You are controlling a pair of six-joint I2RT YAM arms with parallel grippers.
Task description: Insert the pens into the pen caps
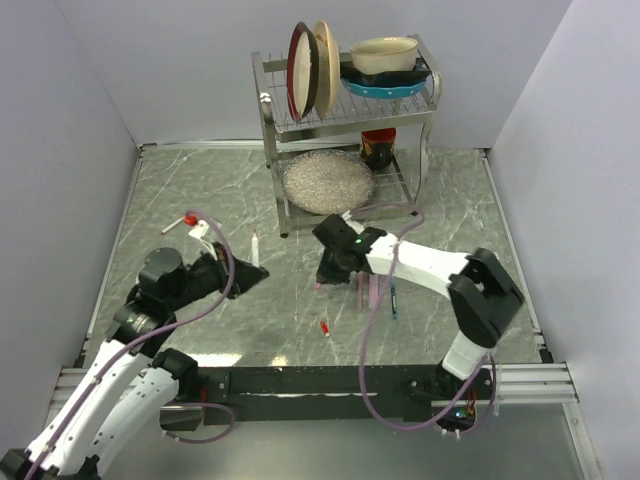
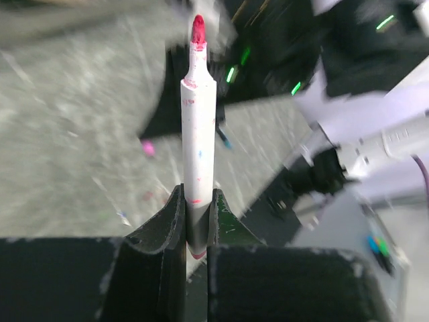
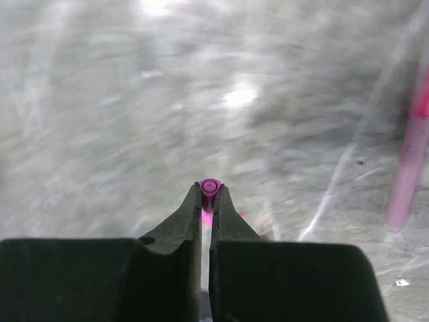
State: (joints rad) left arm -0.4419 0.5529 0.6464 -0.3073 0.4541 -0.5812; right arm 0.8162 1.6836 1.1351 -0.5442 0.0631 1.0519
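Observation:
My left gripper is shut on a white-barrelled pen, whose red tip points away from the jaws. Right of it, my right gripper is shut on a magenta-purple pen cap, open end facing the camera, low over the table. Beside the right gripper lie a reddish-pink pen, a pale pink pen and a dark blue pen. A red pen cap lies nearer the front. Another white pen with a red end lies at the left.
A metal dish rack stands at the back with upright plates, a bowl on top and a glass dish on its lower shelf. A red and black cup sits behind it. Walls close in both sides.

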